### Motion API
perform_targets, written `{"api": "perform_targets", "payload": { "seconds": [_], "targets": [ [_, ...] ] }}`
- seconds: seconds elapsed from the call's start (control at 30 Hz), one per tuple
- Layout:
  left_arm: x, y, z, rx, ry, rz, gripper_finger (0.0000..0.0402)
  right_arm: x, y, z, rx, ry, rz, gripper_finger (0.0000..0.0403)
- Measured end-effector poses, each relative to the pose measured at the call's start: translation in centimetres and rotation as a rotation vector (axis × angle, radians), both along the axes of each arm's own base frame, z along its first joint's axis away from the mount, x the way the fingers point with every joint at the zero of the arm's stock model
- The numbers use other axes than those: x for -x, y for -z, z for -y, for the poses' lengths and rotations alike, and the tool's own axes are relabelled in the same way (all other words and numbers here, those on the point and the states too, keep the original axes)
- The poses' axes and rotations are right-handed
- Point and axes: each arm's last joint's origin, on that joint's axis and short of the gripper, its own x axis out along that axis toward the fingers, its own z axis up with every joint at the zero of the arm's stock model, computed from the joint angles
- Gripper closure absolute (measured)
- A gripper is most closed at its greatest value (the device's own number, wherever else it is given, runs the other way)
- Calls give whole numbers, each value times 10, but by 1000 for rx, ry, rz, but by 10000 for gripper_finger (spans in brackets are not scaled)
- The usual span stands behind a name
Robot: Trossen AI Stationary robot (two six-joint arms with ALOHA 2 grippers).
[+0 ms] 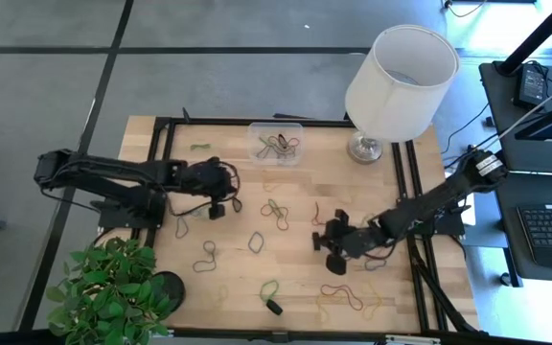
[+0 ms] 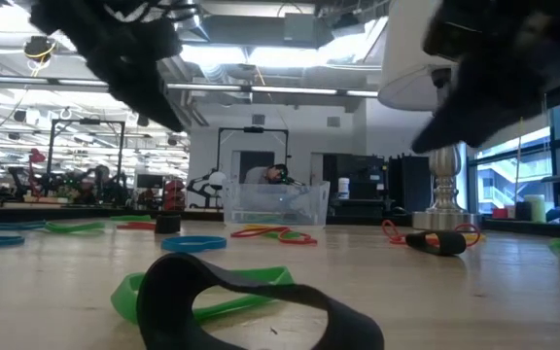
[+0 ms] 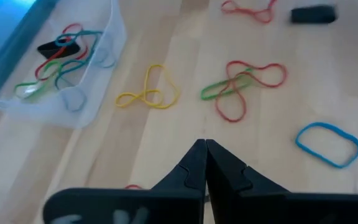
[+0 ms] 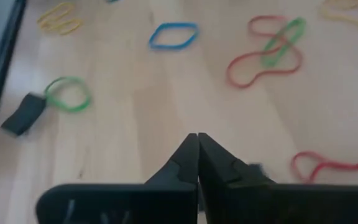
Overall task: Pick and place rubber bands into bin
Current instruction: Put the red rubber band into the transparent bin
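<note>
The clear bin [image 1: 276, 144] stands at the table's far middle with several rubber bands inside [image 3: 58, 53]. Loose rubber bands lie flat on the wood: a yellow one [image 3: 148, 93], a red and green tangle [image 3: 241, 87], a blue one [image 4: 174, 35] and a green one [image 4: 67, 93]. My left gripper [image 3: 205, 146] hovers left of centre [image 1: 228, 201], shut, with nothing between its fingers. My right gripper [image 4: 197, 138] hovers right of centre [image 1: 322, 238], also shut and empty, with a red band [image 4: 328, 165] on the table beside it.
A white lampshade on a metal base [image 1: 401, 81] stands at the far right, next to the bin. A potted plant [image 1: 108, 287] fills the near left corner. Wide black rubber bands lie among the other bands [image 1: 274, 307] [image 3: 312, 14]. Black rails [image 1: 412, 182] run along the table's sides.
</note>
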Motion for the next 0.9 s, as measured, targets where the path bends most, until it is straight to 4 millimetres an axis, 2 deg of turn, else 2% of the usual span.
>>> {"api": "perform_targets", "payload": {
  "seconds": [0.17,0.33,0.57,0.9],
  "targets": [
    [-24,-5,-6,-47,-57,-141,401,4,6,1,21,-19,0,394],
    [-40,3,-19,-38,-102,-288,389,-1,2,6,78,-49,13,393],
    [-40,29,-43,9,-194,-460,331,-2,1,5,88,-81,4,394],
    [-44,60,-66,77,-257,-585,259,-1,3,6,114,-93,-20,391]
  ]
}}
